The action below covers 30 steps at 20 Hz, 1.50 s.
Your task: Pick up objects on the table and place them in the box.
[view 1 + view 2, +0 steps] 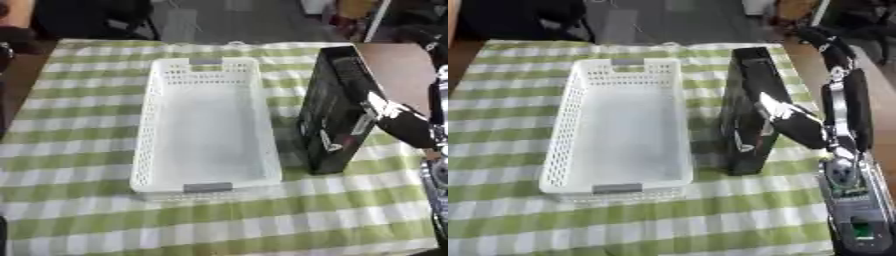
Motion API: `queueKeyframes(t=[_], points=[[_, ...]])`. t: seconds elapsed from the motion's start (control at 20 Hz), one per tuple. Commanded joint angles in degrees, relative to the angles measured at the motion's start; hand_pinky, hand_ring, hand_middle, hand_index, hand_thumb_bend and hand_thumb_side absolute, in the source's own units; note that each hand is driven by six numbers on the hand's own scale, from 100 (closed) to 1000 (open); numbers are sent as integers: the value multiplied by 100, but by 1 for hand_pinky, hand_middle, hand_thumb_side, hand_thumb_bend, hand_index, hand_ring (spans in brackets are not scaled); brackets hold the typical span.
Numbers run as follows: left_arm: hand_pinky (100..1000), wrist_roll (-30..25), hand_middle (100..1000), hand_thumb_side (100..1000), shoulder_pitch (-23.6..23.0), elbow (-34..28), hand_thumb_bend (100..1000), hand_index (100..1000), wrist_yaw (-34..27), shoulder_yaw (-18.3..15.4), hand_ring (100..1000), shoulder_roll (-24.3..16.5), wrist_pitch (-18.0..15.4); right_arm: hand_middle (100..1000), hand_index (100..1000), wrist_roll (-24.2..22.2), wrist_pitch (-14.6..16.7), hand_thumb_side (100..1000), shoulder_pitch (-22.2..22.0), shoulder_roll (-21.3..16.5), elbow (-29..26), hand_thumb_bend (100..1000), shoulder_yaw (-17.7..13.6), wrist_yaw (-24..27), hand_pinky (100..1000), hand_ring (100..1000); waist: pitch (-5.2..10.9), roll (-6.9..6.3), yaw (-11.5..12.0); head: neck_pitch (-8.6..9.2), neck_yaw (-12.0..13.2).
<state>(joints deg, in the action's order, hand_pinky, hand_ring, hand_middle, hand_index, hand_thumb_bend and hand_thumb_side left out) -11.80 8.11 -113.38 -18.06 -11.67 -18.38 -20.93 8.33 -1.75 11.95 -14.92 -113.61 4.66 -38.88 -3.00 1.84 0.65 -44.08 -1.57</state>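
The fingers (773, 111) of the right hand (794, 125) are at a black box (745, 115) — whether they are curled round its top edge, merely pressed flat or not touching it at all cannot be told. The box is stood upright on its narrow side on a green-and-white checked cloth (219, 220), just beside a white perforated basket (206, 125) and to its right. Nothing is seen inside the basket. The right arm (846, 150) is brought in from the right edge — black with silver joints.
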Motion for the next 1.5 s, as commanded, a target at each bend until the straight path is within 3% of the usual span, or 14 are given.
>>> queueKeyframes(t=[0.05,0.55,1.5], points=[[647,-18,773,766,40,-121,597,799,-35,3,661,-89,5,816,849,4,0,641,104,-12,-98,673,6,-31,936,936,69,-13,8,5,-74],[647,-36,774,767,36,-121,597,798,-36,7,662,-83,16,818,852,-127,-6,639,43,19,-80,664,67,-69,934,938,63,-12,7,5,-84],[648,-74,775,769,27,-121,596,795,-42,15,662,-64,33,821,857,-251,187,630,-25,140,478,642,189,-340,938,947,51,-14,18,13,-95]])
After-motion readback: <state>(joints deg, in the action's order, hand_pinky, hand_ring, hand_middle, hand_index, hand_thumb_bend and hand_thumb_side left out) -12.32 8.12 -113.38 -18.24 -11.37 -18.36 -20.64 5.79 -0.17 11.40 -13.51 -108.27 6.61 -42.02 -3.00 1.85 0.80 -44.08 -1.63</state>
